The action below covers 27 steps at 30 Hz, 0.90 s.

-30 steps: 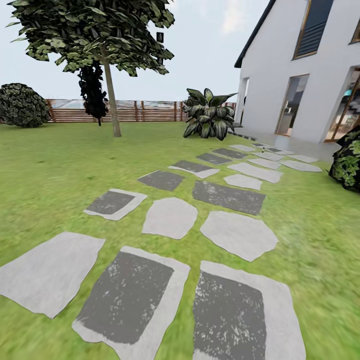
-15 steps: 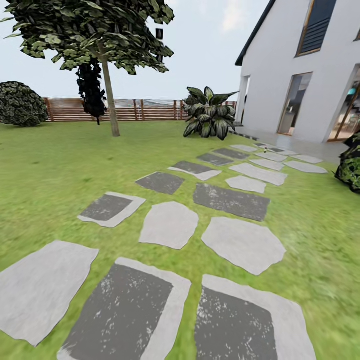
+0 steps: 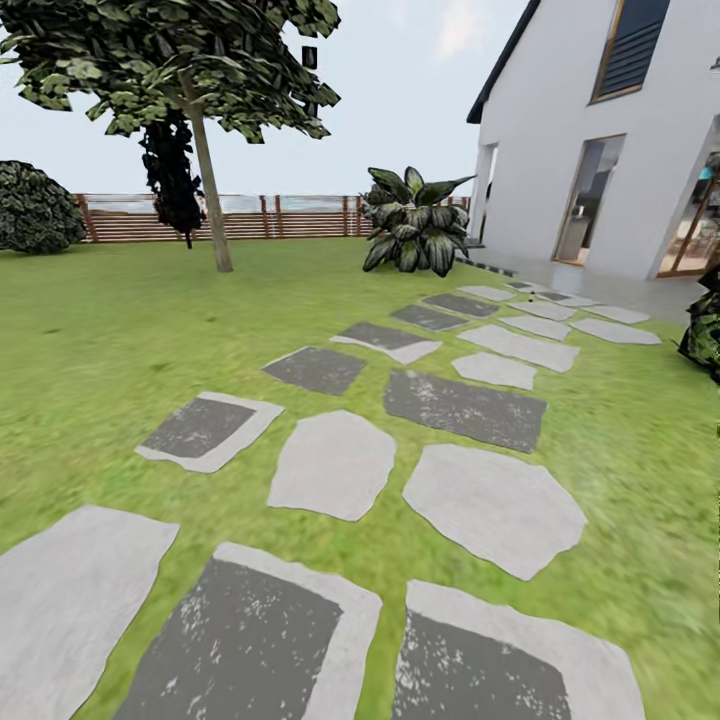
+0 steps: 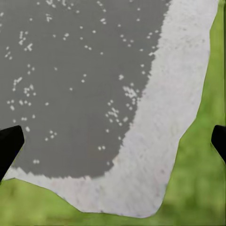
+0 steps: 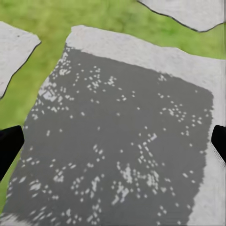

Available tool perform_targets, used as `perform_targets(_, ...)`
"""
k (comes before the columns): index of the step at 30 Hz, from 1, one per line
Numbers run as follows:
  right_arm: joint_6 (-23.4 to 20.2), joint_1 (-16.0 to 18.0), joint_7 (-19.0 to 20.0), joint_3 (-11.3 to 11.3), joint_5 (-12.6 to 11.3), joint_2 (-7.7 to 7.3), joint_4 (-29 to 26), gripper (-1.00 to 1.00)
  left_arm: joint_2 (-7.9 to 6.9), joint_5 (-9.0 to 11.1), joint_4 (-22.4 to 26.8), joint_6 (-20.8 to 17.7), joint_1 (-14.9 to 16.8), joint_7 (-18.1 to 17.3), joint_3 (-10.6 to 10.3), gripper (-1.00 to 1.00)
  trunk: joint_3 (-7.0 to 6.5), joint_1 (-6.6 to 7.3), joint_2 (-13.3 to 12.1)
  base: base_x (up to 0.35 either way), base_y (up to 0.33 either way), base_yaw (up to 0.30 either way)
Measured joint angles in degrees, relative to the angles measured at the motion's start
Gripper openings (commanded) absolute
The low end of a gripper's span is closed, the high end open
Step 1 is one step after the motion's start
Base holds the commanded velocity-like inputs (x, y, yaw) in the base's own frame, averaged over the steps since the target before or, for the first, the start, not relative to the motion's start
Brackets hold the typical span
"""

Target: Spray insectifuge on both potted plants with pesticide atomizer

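- Left gripper (image 4: 113, 141): two dark fingertips sit far apart at the frame sides, spread wide with nothing between them, above a dark stepping stone (image 4: 70, 84) with a pale rim, grass beside it.
- Right gripper (image 5: 113, 143): likewise spread and empty, over a speckled dark paving slab (image 5: 122, 141).
- Ahead, a stepping-stone path (image 3: 460, 410) crosses the lawn (image 3: 110, 330) toward a white house (image 3: 600, 130).
- A tree (image 3: 205, 160), a broad-leaved striped plant (image 3: 415, 230) and the slatted fence (image 3: 270, 218) stand at the lawn's far edge.

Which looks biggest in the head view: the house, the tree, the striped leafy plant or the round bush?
1. House
2. Tree, close behind
3. Striped leafy plant
4. Round bush, cut by the frame edge, so unsure against the plant.
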<state>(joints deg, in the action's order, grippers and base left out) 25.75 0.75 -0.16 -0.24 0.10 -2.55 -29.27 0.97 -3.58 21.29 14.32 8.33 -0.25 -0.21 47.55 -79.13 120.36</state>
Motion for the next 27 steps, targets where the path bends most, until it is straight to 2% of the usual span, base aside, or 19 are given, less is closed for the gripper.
perform_targets(10,0.0,0.0,0.0,0.01,0.03,0.01,0.03,1.0,-0.08,0.0,0.0,0.0,0.0,0.0,0.03,1.0,0.0,-0.01,-0.01,0.339,0.0,-0.216)
perform_targets(27,0.0,0.01,0.07,0.0,0.06,-0.06,-0.01,1.0,0.08,-0.01,0.01,0.0,-0.01,0.0,-0.02,1.0,0.0,0.0,0.0,0.339,0.0,-0.009)
